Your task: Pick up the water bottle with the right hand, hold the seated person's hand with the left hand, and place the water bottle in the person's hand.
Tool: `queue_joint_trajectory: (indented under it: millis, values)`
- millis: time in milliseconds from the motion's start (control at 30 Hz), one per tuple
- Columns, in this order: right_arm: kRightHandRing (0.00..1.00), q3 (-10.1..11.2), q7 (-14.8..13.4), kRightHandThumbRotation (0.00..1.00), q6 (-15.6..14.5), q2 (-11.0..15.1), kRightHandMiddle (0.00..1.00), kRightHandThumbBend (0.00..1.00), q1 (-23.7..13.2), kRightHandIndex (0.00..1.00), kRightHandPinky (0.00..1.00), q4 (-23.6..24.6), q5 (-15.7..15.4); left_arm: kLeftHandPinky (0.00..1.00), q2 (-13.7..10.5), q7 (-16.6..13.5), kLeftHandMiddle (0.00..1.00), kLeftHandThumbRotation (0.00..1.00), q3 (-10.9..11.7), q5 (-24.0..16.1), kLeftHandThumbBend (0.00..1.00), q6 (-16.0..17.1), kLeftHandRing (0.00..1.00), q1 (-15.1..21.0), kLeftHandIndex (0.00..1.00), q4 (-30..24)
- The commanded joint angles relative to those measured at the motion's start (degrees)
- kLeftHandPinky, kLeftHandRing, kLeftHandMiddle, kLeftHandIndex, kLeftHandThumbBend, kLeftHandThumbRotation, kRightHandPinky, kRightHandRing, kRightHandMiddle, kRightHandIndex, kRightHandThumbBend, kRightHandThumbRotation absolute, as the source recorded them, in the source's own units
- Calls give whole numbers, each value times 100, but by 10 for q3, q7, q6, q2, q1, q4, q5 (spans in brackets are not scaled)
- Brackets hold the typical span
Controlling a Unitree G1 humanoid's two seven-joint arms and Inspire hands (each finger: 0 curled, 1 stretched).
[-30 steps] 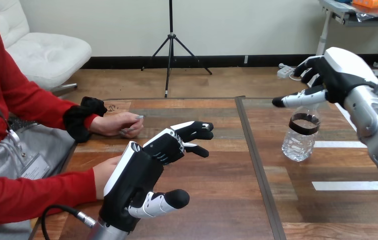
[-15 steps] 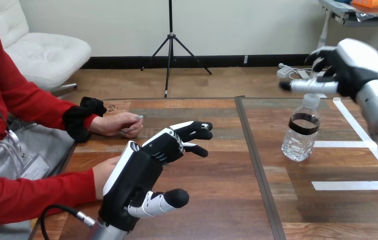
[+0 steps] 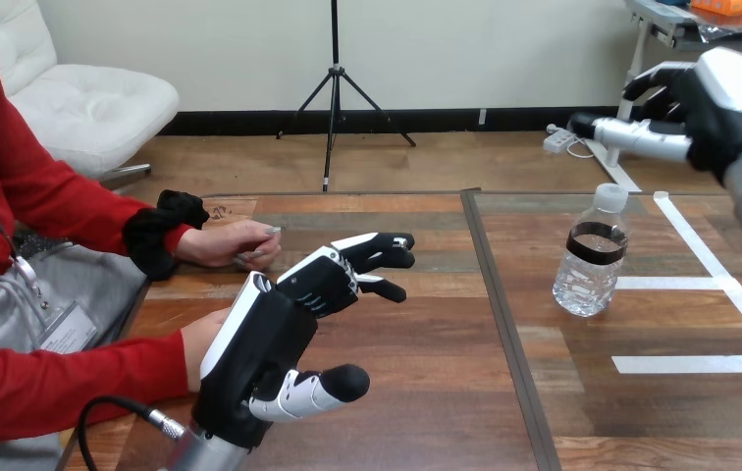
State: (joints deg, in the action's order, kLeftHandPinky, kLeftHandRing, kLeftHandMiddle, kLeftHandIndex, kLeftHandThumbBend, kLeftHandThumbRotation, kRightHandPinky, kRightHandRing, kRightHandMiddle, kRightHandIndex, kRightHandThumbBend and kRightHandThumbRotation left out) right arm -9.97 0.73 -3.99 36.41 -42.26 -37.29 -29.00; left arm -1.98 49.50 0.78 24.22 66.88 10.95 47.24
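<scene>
Table (image 3: 426,392) bears upright water bottle (image 3: 591,257) beside white tape (image 3: 676,283).

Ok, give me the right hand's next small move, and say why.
Probably lower the right hand toward the water bottle so it can close around the bottle's body. The bottle stands upright on the table, untouched, and the hand hangs open above and to the right of it, holding nothing.
</scene>
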Motion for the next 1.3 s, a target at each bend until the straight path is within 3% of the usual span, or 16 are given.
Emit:
queue_joint_trajectory:
  millis: [0,267,400,500,700,867,1100,1267]
  values:
    - [57,21,-4,82,-14,6,62,93,4,65,49,63,6,67,2,2,82,64,5,0,88,-3,80,40,77,2]
    - [52,37,3,83,-31,9,58,94,16,61,43,100,6,68,5,3,82,65,7,-3,89,-2,80,47,77,11]
    - [55,42,1,81,-32,9,60,96,16,62,45,97,10,68,8,1,82,65,6,-6,90,-3,80,49,77,14]
    - [59,44,1,80,-35,11,64,98,14,66,50,89,11,68,9,-6,82,67,10,-15,89,17,80,52,77,21]
    - [64,44,6,73,-21,16,69,100,5,74,55,52,22,68,12,23,83,65,5,12,89,-11,80,54,77,13]
    - [69,37,-6,69,12,20,75,100,-4,80,58,3,19,69,11,20,83,65,10,6,89,-2,80,53,77,16]
    - [75,31,-7,65,25,12,79,100,-25,84,61,-63,18,68,14,26,82,65,12,10,88,0,80,52,77,17]
    - [77,24,-14,64,50,3,81,100,-42,84,61,-121,18,68,12,22,82,66,13,4,88,6,80,48,77,14]
